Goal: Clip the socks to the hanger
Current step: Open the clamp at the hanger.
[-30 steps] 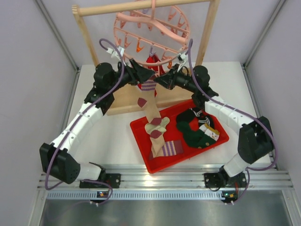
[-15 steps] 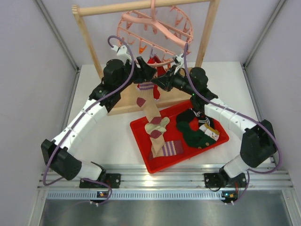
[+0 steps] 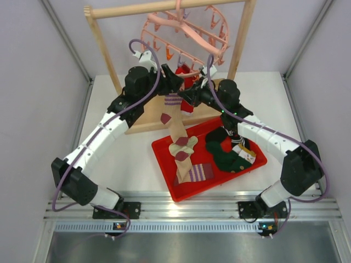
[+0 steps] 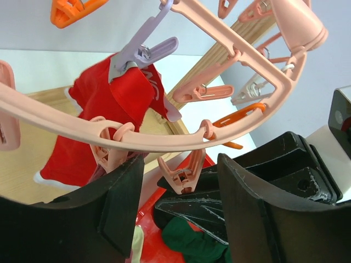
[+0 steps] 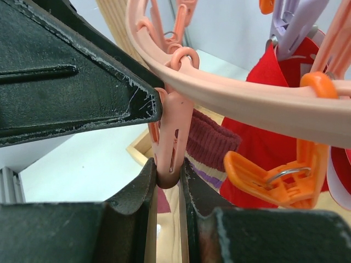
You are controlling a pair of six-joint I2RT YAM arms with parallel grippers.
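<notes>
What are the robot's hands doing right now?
Left hand: open, around a pink peg.
Right hand: closed, holding a pink peg.

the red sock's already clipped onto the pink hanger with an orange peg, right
Not quite. The red sock is already clipped onto the pink hanger, but the peg holding it is a purple peg, not an orange one. The left wrist view shows it most clearly.
</notes>
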